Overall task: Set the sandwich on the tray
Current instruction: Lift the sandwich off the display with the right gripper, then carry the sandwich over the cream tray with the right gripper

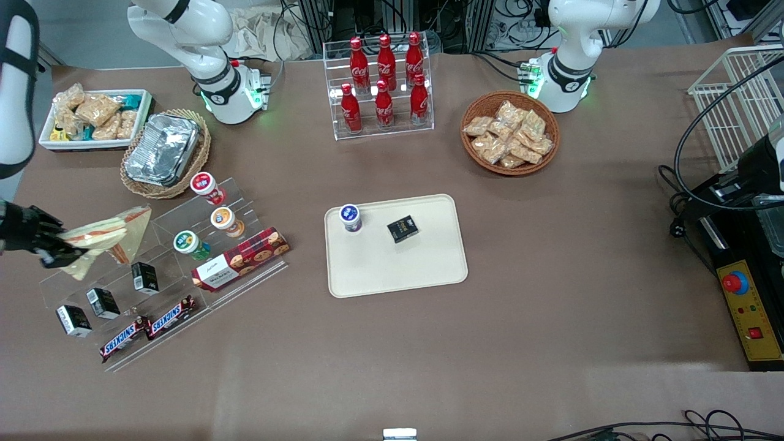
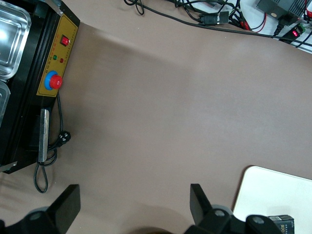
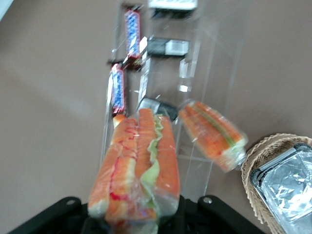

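Note:
My right gripper [image 1: 56,246] is at the working arm's end of the table, over the end of the clear stepped shelf [image 1: 165,269]. It is shut on the clear-wrapped sandwich [image 1: 86,240], whose red and green filling edge shows in the right wrist view [image 3: 139,165] between the black fingers [image 3: 63,214]. The cream tray [image 1: 398,269] lies flat mid-table, well toward the parked arm from the gripper. It carries a blue-lidded cup [image 1: 350,217] and a small black box [image 1: 402,228]. A corner of the tray shows in the left wrist view [image 2: 273,190].
A second, yellowish sandwich [image 1: 136,225] leans on the shelf beside the held one and shows in the right wrist view [image 3: 213,136]. The shelf holds cups, black boxes, a biscuit box [image 1: 240,259] and Snickers bars [image 1: 147,327]. A foil tray [image 1: 162,149] sits in a basket nearby.

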Robot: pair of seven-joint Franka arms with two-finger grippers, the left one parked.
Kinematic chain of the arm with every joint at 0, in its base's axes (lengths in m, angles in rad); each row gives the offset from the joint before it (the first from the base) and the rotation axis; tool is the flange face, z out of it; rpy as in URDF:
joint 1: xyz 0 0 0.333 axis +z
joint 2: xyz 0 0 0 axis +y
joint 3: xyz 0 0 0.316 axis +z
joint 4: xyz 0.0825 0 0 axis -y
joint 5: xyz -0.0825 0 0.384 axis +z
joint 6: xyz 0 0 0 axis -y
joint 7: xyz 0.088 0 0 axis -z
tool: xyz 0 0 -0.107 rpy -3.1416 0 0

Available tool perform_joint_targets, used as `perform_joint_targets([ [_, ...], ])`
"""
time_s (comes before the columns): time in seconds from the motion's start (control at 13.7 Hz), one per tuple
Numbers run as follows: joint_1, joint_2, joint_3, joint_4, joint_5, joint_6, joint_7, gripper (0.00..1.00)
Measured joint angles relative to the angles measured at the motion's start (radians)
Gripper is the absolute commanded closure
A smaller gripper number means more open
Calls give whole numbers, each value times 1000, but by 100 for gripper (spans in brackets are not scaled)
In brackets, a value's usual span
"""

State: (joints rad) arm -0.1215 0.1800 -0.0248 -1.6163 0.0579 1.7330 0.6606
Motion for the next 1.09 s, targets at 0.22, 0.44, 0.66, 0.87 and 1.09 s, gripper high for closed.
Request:
perform_joint_targets([
  [0.22,75,-6,23,5,19,-10,-70,100],
  [0.44,182,-13,30,22,62,-21,-107,100],
  [0.66,343,-12,34,32,65,-21,-117,100],
  [0.87,487,12,35,30,65,-12,-128,100],
  [1.09,616,62,34,29,65,89,-136,100],
])
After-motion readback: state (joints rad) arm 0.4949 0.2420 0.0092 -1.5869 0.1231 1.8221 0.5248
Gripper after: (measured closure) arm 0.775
